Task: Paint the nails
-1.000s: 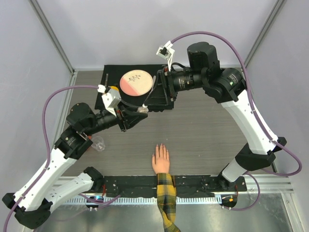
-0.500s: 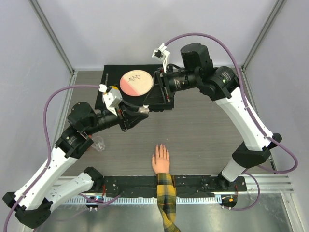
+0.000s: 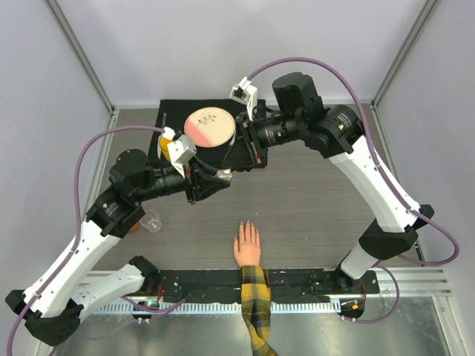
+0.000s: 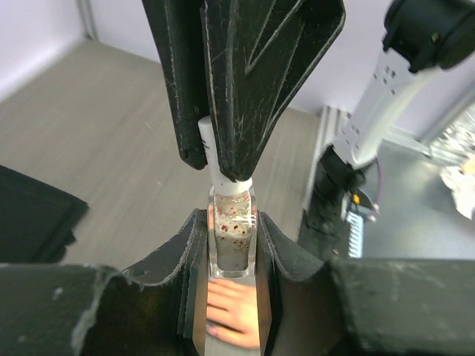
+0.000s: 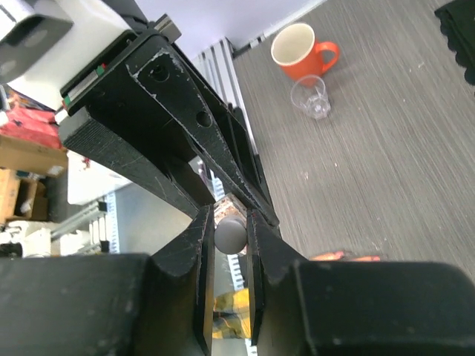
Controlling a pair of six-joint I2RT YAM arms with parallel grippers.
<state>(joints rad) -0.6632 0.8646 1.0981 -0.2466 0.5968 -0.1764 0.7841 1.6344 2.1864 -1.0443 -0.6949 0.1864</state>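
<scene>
Since no polish can be laid on until the bottle is opened, the small clear bottle [image 4: 231, 239] is gripped at its body by the left hand [image 4: 232, 245], whose fingers are closed on the two glass sides. The white cap [image 4: 225, 182] is pinched from the opposite end by the closed right hand [image 5: 230, 231]. One hand is thus set to steady the glass while the cap is turned by the other. Whether the cap is already loosened cannot be told.

In the top view the two hands are met just left of centre, above the desk [image 3: 319, 200] and at the lower edge of a black mat [image 3: 178, 111]. The nails [image 3: 248, 225] are found at lower centre, tipping a flesh-coloured hand [image 3: 247, 248] laid flat with its fingers pointed up the frame. A yellow-and-black plaid sleeve [image 3: 254, 297] is seen below it.

A round pink-and-cream disc [image 3: 209, 126] is set on the mat, just left of the right hand. A clear glass [image 5: 310, 98] and an orange mug [image 5: 300, 46] are placed at the left, beside the left arm and off the line from bottle to nails. They are therefore judged not to be in the way. The crossing forearms themselves are judged the likelier hindrance once the brush has to be carried down.
</scene>
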